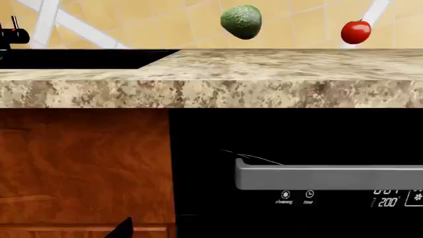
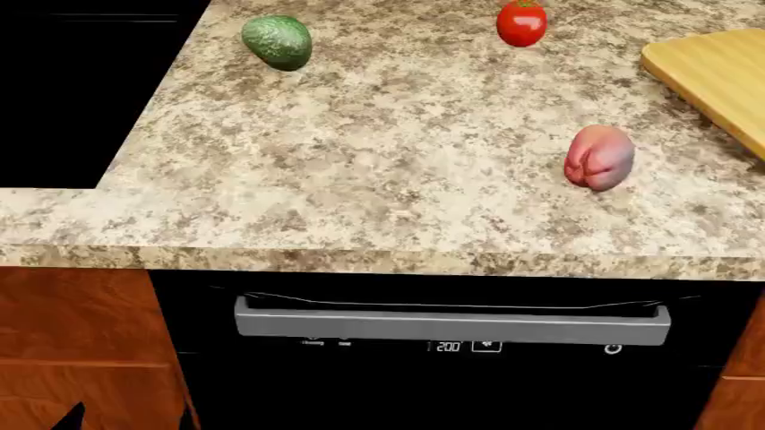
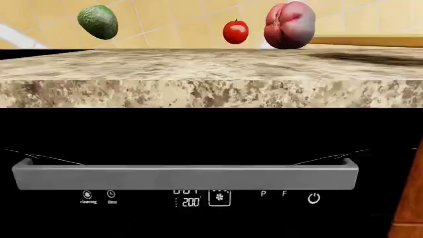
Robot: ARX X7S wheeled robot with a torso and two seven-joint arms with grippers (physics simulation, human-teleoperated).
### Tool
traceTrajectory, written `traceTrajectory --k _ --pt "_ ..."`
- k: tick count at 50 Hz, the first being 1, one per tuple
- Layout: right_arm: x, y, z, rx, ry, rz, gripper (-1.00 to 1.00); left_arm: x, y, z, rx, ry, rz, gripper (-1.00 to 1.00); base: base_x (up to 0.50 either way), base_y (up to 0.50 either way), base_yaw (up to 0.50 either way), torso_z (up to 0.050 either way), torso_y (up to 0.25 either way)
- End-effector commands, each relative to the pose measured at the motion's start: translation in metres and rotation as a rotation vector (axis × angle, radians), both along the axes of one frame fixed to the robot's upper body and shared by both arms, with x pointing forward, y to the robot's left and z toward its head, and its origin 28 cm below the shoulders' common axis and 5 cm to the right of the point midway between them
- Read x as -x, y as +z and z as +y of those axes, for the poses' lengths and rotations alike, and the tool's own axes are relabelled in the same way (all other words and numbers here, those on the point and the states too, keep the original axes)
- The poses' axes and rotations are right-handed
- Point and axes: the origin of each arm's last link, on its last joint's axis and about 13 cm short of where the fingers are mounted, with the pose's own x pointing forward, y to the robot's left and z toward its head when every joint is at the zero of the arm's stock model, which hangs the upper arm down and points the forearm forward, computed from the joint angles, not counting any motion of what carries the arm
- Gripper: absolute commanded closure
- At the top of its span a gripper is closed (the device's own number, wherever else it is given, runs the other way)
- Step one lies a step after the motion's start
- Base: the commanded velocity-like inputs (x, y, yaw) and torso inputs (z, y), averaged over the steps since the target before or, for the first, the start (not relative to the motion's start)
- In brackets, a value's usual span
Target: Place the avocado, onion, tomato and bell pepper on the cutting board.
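The avocado (image 2: 278, 41) lies at the back left of the granite counter; it also shows in the left wrist view (image 1: 241, 22) and the right wrist view (image 3: 98, 22). The tomato (image 2: 521, 23) (image 1: 355, 31) (image 3: 235, 31) sits at the back middle. The bell pepper (image 2: 599, 158) (image 3: 289, 25) lies nearer the front right, close to the cutting board (image 2: 717, 76) at the right edge. The onion is out of view. My left gripper (image 2: 129, 419) is low, below the counter in front of the cabinet, with two dark fingertips (image 1: 122, 229) apart and empty. My right gripper does not show.
A black sink (image 2: 72, 90) with a dark faucet (image 1: 13, 35) lies left of the counter. Under the counter's front edge (image 2: 382, 260) is a black oven with a grey handle (image 2: 452, 324), with wooden cabinet doors (image 2: 72, 358) on both sides.
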Motion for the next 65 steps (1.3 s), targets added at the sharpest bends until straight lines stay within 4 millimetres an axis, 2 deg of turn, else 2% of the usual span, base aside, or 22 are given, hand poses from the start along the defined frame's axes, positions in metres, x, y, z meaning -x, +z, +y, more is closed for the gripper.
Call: traceTrajectory --k 1,9,10,11,12,16,20,22,24,26,31,36,39,43,48,53,59,60,61,63,65 --pt "0.001 0.000 0.000 0.000 0.000 0.000 -1.00 0.000 0.001 0.000 0.000 0.000 0.000 -1.00 0.00 0.00 0.00 0.000 0.000" --pt "-0.001 0.000 0.000 -0.002 0.003 -0.004 -1.00 -0.001 0.000 -0.001 0.001 0.004 0.013 -1.00 0.00 0.00 0.00 0.000 0.000" --pt "0.016 0.007 -0.001 0.178 -0.168 -0.055 -1.00 0.021 -0.001 -0.008 0.163 -0.265 -0.050 -1.00 0.00 0.00 0.00 0.000 0.000" --pt "0.000 0.000 0.000 0.000 0.000 0.000 -1.00 0.000 0.000 0.000 0.000 0.000 0.000 -1.00 0.00 0.00 0.00 0.000 0.000" --pt "-0.001 0.001 0.002 -0.008 0.040 -0.023 -1.00 -0.002 0.000 0.002 0.050 0.015 0.019 -1.00 0.00 0.00 0.00 0.000 0.000" --pt "-0.002 0.001 0.004 0.036 0.039 -0.025 -1.00 -0.001 -0.001 0.003 -0.039 0.071 0.019 -1.00 0.00 0.00 0.00 0.000 0.000" --pt "-0.002 0.011 0.000 0.069 0.059 -0.069 -1.00 0.000 0.011 0.003 0.005 0.083 0.006 -1.00 0.00 0.00 0.00 0.000 0.000" --pt "-0.002 0.020 -0.002 0.142 0.046 -0.092 -1.00 0.002 0.022 0.000 -0.029 0.076 -0.020 -1.00 0.00 0.00 0.00 0.000 0.000" --pt "-0.004 0.037 -0.004 0.145 0.039 -0.117 -1.00 0.004 0.032 -0.001 0.081 0.000 0.063 -1.00 0.00 0.00 0.00 0.000 0.000" --pt "-0.007 0.057 -0.008 0.169 0.019 -0.149 -1.00 0.006 0.051 0.001 0.023 -0.009 0.006 -1.00 0.00 0.00 0.00 0.000 0.000" --pt "-0.013 0.103 -0.014 0.193 -0.010 -0.197 -1.00 0.004 0.092 0.010 0.028 0.006 -0.014 -1.00 0.00 0.00 0.00 0.000 0.000" --pt "-0.016 0.138 -0.020 0.220 -0.028 -0.235 -1.00 0.006 0.118 0.011 -0.003 -0.006 -0.037 -1.00 0.00 0.00 0.00 0.000 0.000" --pt "-0.019 0.166 -0.023 0.244 -0.032 -0.263 -1.00 0.003 0.142 0.013 -0.009 -0.016 -0.069 -1.00 0.00 0.00 0.00 0.000 0.000" --pt "-0.024 0.191 -0.026 0.285 -0.042 -0.286 -1.00 0.000 0.163 0.014 -0.041 -0.026 -0.096 -1.00 0.00 0.00 0.00 0.000 0.000" --pt "-0.027 0.222 -0.029 0.310 -0.038 -0.330 -1.00 -0.017 0.186 0.021 -0.071 0.004 -0.123 -1.00 0.00 0.00 0.00 0.000 0.000" --pt "-0.036 0.253 -0.035 0.314 -0.048 -0.351 -1.00 -0.032 0.217 0.025 -0.102 -0.005 -0.156 -1.00 0.00 0.00 0.00 0.000 0.000" --pt "-0.049 0.277 -0.040 0.333 -0.036 -0.354 -1.00 -0.043 0.250 0.027 -0.147 0.013 -0.224 -1.00 0.00 0.00 0.00 0.000 0.000" --pt "-0.052 0.282 -0.040 0.323 -0.031 -0.352 -1.00 -0.045 0.256 0.027 -0.111 -0.003 -0.214 -1.00 0.00 0.00 0.00 0.000 0.000" --pt "-0.055 0.285 -0.041 0.334 -0.031 -0.351 -1.00 -0.047 0.262 0.026 -0.005 -0.043 -0.160 -1.00 0.00 0.00 0.00 0.000 0.000" --pt "-0.060 0.294 -0.042 0.327 -0.035 -0.344 -1.00 -0.050 0.275 0.026 -0.072 -0.009 -0.208 -1.00 0.00 0.00 0.00 0.000 0.000" --pt "-0.063 0.305 -0.043 0.347 -0.039 -0.349 -1.00 -0.053 0.290 0.025 -0.056 -0.023 -0.222 -1.00 0.00 0.00 0.00 0.000 0.000"
